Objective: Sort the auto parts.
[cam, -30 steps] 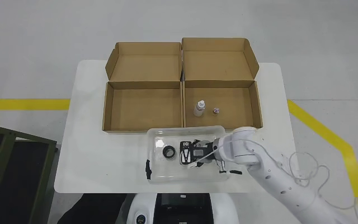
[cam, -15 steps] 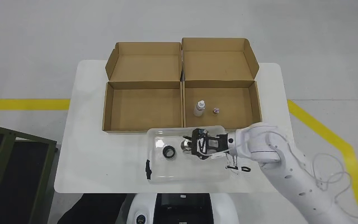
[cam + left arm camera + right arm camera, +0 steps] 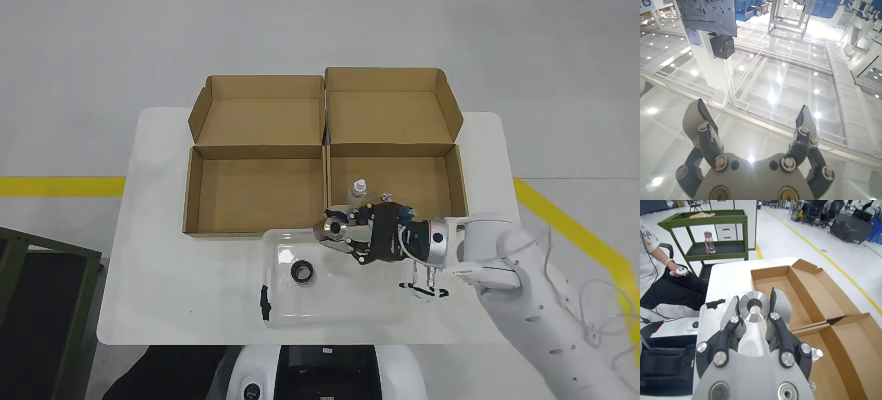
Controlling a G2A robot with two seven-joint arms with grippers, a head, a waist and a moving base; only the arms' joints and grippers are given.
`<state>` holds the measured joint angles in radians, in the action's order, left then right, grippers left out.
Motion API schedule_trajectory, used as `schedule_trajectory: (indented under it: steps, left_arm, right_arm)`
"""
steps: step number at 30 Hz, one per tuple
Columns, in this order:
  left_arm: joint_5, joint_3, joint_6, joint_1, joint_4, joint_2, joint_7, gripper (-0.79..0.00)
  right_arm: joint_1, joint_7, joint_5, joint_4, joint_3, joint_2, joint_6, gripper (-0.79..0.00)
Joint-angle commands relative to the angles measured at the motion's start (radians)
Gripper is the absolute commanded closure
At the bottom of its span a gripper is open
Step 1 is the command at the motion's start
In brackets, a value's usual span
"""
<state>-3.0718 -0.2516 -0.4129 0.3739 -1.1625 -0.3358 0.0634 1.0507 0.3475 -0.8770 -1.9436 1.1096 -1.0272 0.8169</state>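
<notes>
The shiny metal disc with a round hole through its middle (image 3: 754, 308) is off the worktop, pinched by its rim between the two fingers of the right gripper (image 3: 754, 301), with its flat face turned up toward the wrist camera. From above, the disc (image 3: 333, 229) hangs over the far rim of the clear plastic tray (image 3: 345, 295), close to where the near walls of the two cardboard boxes meet. The right gripper (image 3: 345, 232) reaches it from the worktop's right side.

Inside the tray, toward its left half, lies a black ring-shaped part (image 3: 302, 271). A scrap of black tape (image 3: 264, 300) sits on the tray's left wall near its front corner. The tray stands at the middle of the near edge of the white worktop (image 3: 160, 250).

Just beyond it, side by side and touching, are two open brown cardboard boxes with their lids folded back toward the far edge. The left box (image 3: 255, 195) shows a bare floor. The right box (image 3: 430, 180) holds a small white bottle (image 3: 357, 188) standing near its front left corner and a tiny metallic piece (image 3: 387, 197) beside it.

The left gripper (image 3: 752, 108) points up at the ceiling, its ribbed fingers spread wide with nothing between them.
</notes>
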Motion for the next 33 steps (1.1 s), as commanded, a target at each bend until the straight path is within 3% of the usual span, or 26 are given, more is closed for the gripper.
schedule_trajectory:
  steps: [1, 10, 12, 18, 33]
  left_arm:
    - [0.0, 0.0, 0.0, 0.0, 0.0, 0.0, 0.0, -0.785]
    - [0.0, 0.0, 0.0, 0.0, 0.0, 0.0, 0.0, -0.785]
    - [0.0, 0.0, 0.0, 0.0, 0.0, 0.0, 0.0, -0.785]
    - [0.0, 0.0, 0.0, 0.0, 0.0, 0.0, 0.0, -0.785]
    - [0.0, 0.0, 0.0, 0.0, 0.0, 0.0, 0.0, -0.785]
  right_arm:
    - [-0.011, -0.041, -0.001, -0.013, 0.012, -0.002, -0.004, 0.0]
    - [-0.028, -0.207, -0.046, -0.062, 0.07, -0.008, -0.034, 0.0]
    - [-0.073, -0.229, -0.023, -0.055, 0.104, -0.009, -0.038, 0.0]
    - [-0.248, -0.209, 0.083, 0.032, 0.127, -0.015, 0.0, 0.0]
    - [-0.227, -0.168, 0.046, 0.044, 0.069, -0.021, -0.017, 0.0]
